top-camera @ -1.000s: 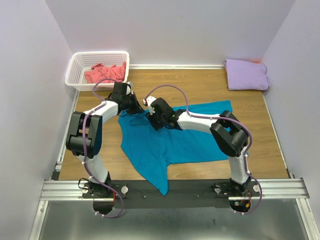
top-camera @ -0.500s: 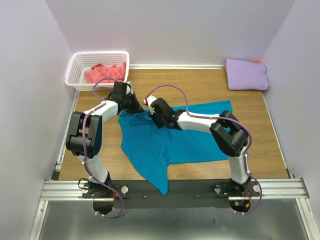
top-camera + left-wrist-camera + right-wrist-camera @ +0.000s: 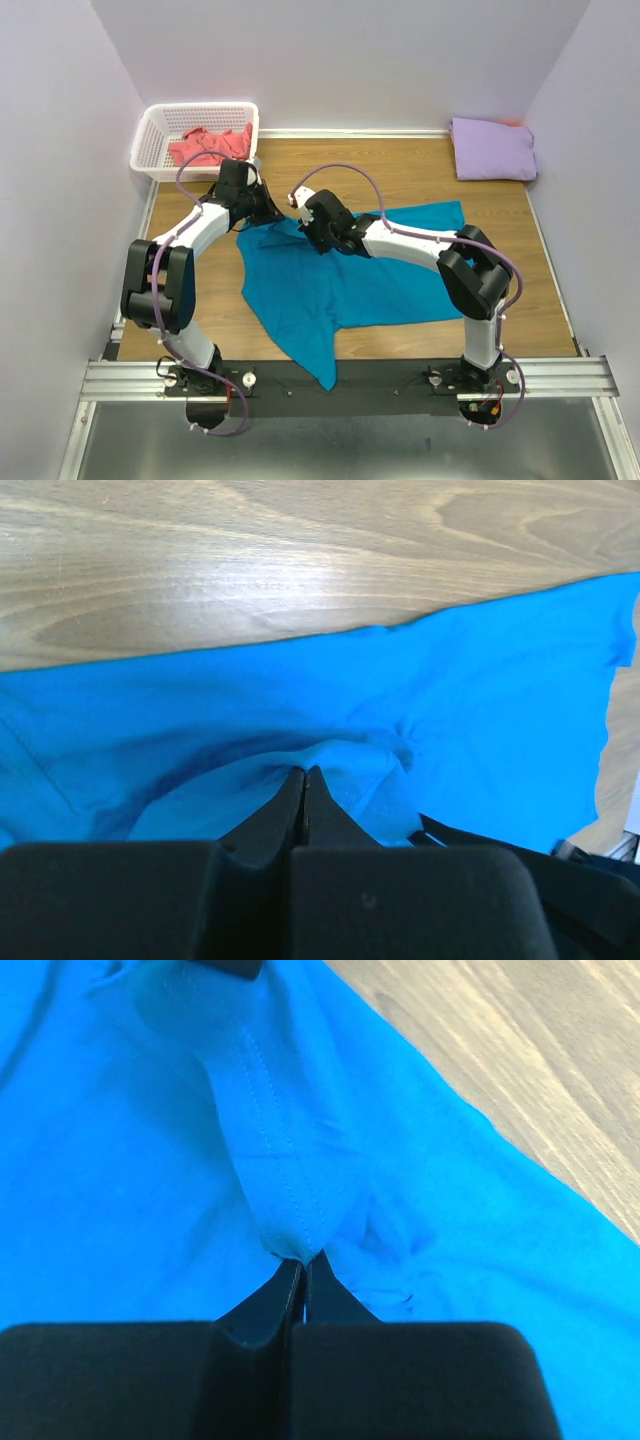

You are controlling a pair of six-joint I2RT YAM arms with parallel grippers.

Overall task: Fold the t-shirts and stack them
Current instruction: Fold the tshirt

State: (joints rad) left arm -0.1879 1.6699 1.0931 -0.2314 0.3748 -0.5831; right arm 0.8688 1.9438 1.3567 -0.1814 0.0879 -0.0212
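Observation:
A teal-blue t-shirt [image 3: 340, 275] lies spread and rumpled on the wooden table. Both grippers meet at its far left edge. My left gripper [image 3: 266, 212] is shut on a pinch of the blue cloth [image 3: 330, 750], fingertips pressed together in the left wrist view. My right gripper [image 3: 303, 222] is shut on a stitched hem fold of the same shirt [image 3: 290, 1180], which stretches away from its tips. A coral-pink t-shirt [image 3: 208, 146] lies crumpled in the white basket [image 3: 148, 135]. A pale lavender t-shirt [image 3: 492, 148] sits folded at the far right corner.
The white lattice basket stands at the far left corner against the wall. White walls close in the table on three sides. Bare wood [image 3: 400, 170] shows behind the blue shirt, and a metal rail [image 3: 340, 378] runs along the near edge.
My right gripper has closed onto the blue shirt's hem. The left arm has lifted slightly, still gripping the cloth.

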